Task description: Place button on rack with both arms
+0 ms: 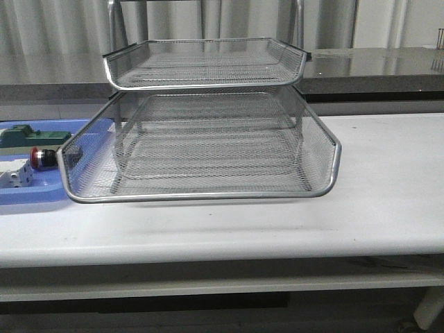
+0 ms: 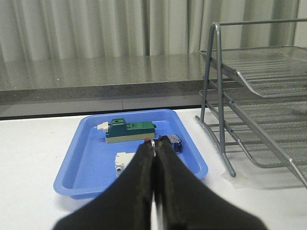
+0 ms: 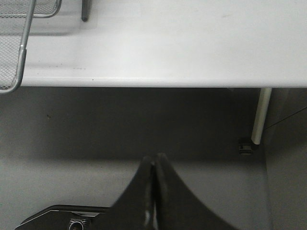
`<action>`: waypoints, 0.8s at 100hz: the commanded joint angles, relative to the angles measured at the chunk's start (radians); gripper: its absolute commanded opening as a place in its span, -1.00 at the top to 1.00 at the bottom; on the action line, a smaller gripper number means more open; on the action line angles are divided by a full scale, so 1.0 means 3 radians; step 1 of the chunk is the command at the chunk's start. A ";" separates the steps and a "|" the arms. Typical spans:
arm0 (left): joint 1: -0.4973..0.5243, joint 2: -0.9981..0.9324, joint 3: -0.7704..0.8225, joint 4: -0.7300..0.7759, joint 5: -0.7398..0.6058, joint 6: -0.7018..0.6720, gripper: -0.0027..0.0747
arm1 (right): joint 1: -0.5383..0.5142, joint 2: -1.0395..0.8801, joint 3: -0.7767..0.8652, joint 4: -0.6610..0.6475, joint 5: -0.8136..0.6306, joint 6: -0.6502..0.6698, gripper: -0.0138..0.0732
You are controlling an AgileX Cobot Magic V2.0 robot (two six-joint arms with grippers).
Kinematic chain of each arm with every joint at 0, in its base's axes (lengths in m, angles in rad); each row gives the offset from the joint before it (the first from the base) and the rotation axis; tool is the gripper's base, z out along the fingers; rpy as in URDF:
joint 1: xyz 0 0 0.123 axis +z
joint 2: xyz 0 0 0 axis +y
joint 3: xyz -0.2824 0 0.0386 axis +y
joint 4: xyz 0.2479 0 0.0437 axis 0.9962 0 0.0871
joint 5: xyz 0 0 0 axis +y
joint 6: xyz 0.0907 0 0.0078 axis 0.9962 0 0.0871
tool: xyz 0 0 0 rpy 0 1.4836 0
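Observation:
The button (image 1: 45, 158) lies on its side in the blue tray (image 1: 41, 194), left of the rack (image 1: 208, 149), with its red head pointing left. In the left wrist view my left gripper (image 2: 154, 142) is shut and empty, held short of the tray. Its fingertips hide most of the button (image 2: 175, 143); only the blue rear block and a speck of red show. My right gripper (image 3: 154, 158) is shut with nothing in it, out in front of the table's front edge and over the floor. Neither arm appears in the front view.
A green rectangular block (image 2: 129, 130) and a white terminal block (image 2: 123, 163) share the blue tray (image 2: 72, 184). The rack (image 2: 259, 96) stands just right of the tray. A rack corner (image 3: 14, 48) overhangs the white table (image 3: 168, 48); a table leg (image 3: 259, 120) stands below.

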 commanded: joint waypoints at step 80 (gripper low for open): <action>0.0031 0.1525 -0.1552 -0.0224 0.0679 -0.0040 0.99 | -0.0015 -0.0008 -0.0112 -0.0036 -0.0162 -0.0016 0.84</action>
